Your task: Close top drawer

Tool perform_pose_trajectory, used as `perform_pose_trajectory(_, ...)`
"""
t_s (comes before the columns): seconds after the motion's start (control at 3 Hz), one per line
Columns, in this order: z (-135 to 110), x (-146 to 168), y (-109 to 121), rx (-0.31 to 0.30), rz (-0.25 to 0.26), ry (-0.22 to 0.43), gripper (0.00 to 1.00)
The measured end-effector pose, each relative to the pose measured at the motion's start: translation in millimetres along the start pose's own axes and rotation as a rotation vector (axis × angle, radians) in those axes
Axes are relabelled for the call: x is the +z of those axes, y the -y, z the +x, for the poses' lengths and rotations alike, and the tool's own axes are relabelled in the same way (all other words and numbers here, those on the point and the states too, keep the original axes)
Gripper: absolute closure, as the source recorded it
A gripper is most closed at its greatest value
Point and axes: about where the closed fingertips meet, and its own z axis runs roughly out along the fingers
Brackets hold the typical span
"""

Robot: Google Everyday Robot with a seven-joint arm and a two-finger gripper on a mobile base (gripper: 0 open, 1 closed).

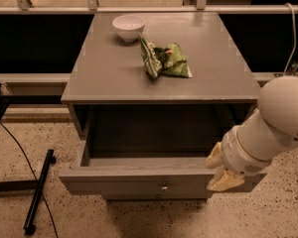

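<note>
The top drawer (129, 181) is pulled far out of the grey cabinet (104, 78), and its inside looks empty. A small metal knob (164, 186) sits at the centre of its flat front. My gripper (219, 171) has cream fingers (225, 182) spread apart and holds nothing. It is at the right end of the drawer front, over its top edge. My white arm (273, 128) comes in from the right and hides the drawer's right front corner. The lower drawers are hidden under the open one.
A white bowl (128, 26) and a green chip bag (165, 61) lie on the cabinet top. A black stand with a cable (37, 192) lies on the speckled floor at the left. A metal rail (149, 8) runs behind the cabinet.
</note>
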Motion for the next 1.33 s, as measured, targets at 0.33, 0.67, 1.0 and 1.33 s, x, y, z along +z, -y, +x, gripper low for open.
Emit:
perform_pose_trajectory(0.33, 1, 13, -15, 0.011, -0.025, 0.007, 0.73)
perform_pose_trajectory(0.67, 0, 22, -28, 0.019, -0.05, 0.01, 0.96)
perform_pose_trajectory(1.0, 0, 22, -29, 0.019, -0.05, 0.009, 1.0)
perform_pose_trajectory(1.33, 0, 22, -29, 0.019, -0.05, 0.009, 1.0)
